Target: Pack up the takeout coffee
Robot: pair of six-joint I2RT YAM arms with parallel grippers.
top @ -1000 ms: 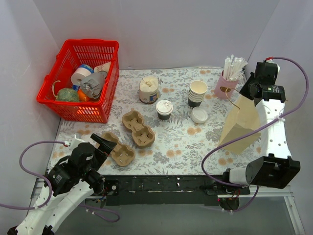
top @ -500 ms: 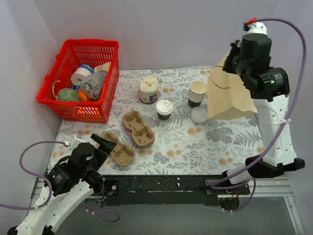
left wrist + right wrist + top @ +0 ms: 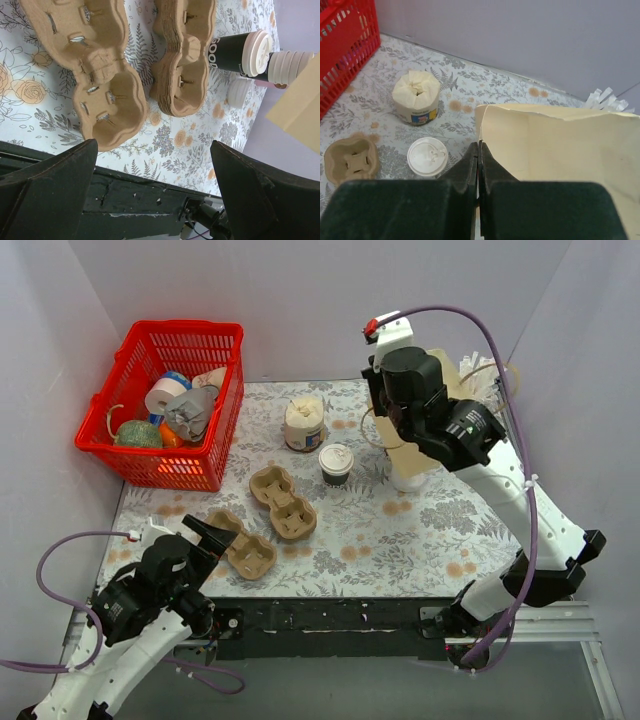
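Observation:
The takeout coffee, a dark-sleeved paper cup with a flat white lid, stands upright mid-table; it also shows in the right wrist view and the left wrist view. My right gripper is shut on the top edge of a tan paper bag and holds it in the air just right of the coffee; the pinch shows in the right wrist view, with the bag to the right. My left gripper is open and empty above a cardboard cup carrier, its fingers wide apart.
A stack of cup carriers lies left of the coffee. A cream jar stands behind it. A loose white lid lies under the bag. A red basket of oddments is back left. Straws are back right.
My right arm has swung left from the right edge, carrying the paper bag up and over to beside the coffee, now covering the stacked cups. The left arm has barely moved.

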